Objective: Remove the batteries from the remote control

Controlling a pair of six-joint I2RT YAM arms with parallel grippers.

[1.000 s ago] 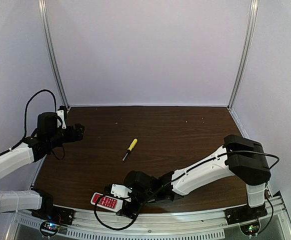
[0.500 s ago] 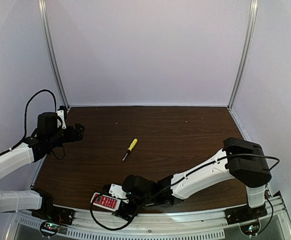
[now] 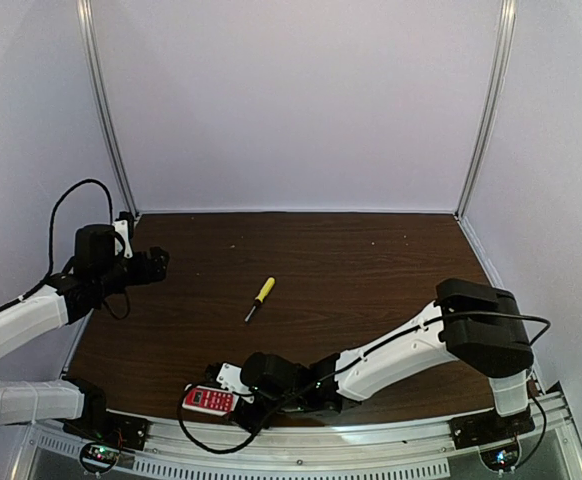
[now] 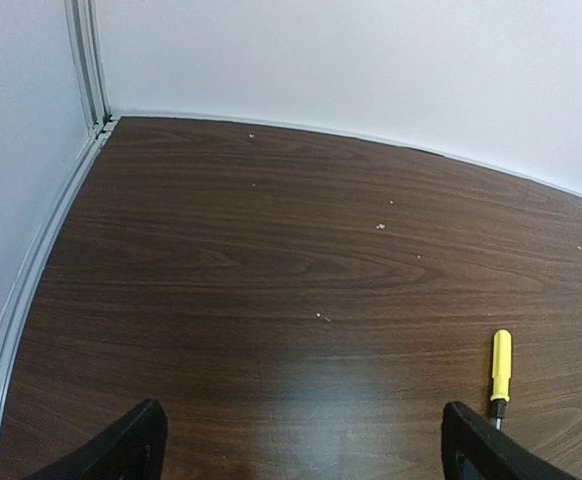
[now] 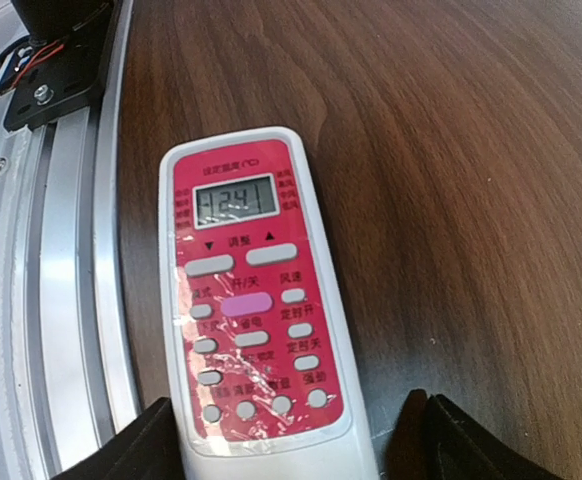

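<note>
**Position.** The red-faced, white-rimmed flat plastic remote control (image 5: 256, 320) lies button side up on the dark wood-grain worktop (image 3: 371, 270). The batteries are not visible and are judged to sit behind its hidden back.

**Pincers.** The right pincer (image 5: 301, 445) is wide open and empty, with one finger on either side of the remote control's button end. Contact cannot be confirmed. The left pincer (image 4: 306, 455) is also wide open and empty, well apart from the remote control.

**Risk.** The grey metal rail (image 5: 71, 300) runs just beside the remote control. An uneven closing could skid it onto that rail or jam a finger there.

**Room.** Bare worktop lies on the remote control's other side, as far as the yellow-handled screwdriver (image 3: 260, 298).
</note>
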